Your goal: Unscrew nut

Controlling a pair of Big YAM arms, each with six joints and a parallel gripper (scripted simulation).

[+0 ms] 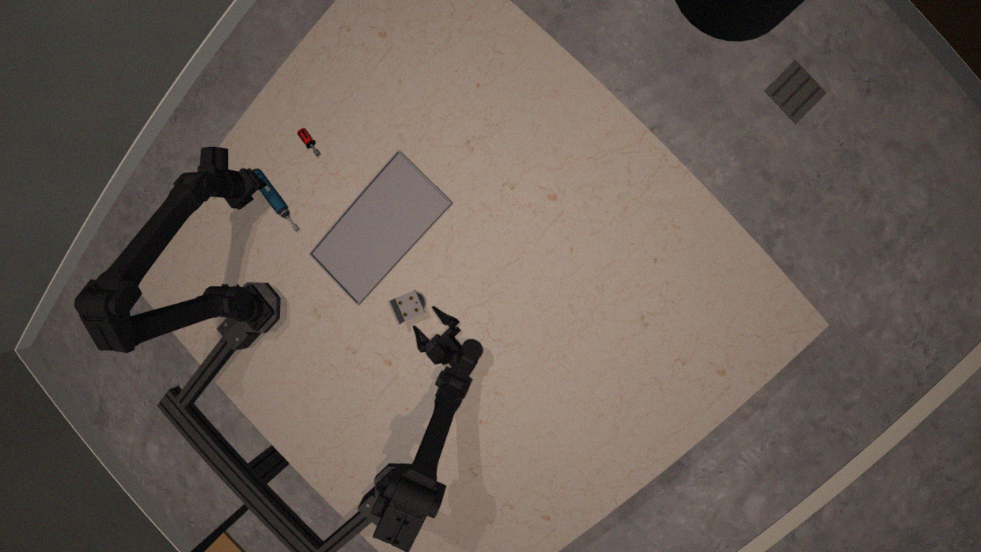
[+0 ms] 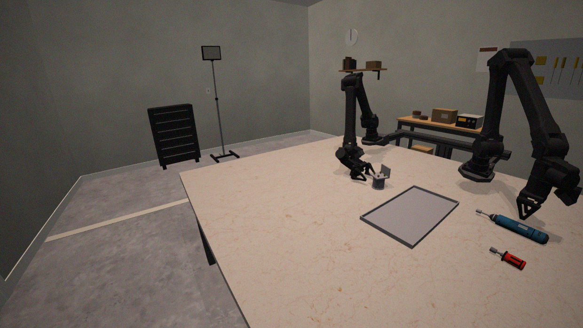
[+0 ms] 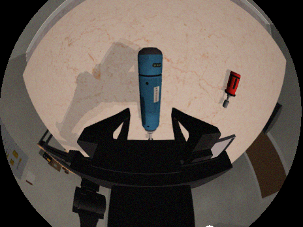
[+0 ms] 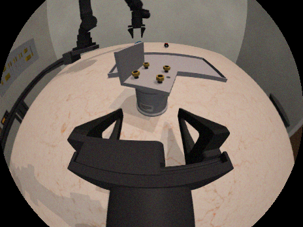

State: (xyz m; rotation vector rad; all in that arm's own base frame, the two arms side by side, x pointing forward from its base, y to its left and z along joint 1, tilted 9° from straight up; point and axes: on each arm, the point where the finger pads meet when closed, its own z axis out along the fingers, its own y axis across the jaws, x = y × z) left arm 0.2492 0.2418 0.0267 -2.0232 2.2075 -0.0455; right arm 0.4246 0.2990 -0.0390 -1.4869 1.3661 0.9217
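The grey joint module stands upright. The bracket sits on top, with its flange upright. Several brass nuts show on the bracket's plate; I cannot tell which is fully down. My right gripper is open and empty, low in front of the module and apart from it. The blue electric driver lies on the table. My left gripper is open above the driver's barrel, one finger at each side in the wrist view, not gripping it.
A shallow grey tray lies between the module and the driver. A small red nut driver lies beside the blue one. The arms' shared rail runs along the table's edge.
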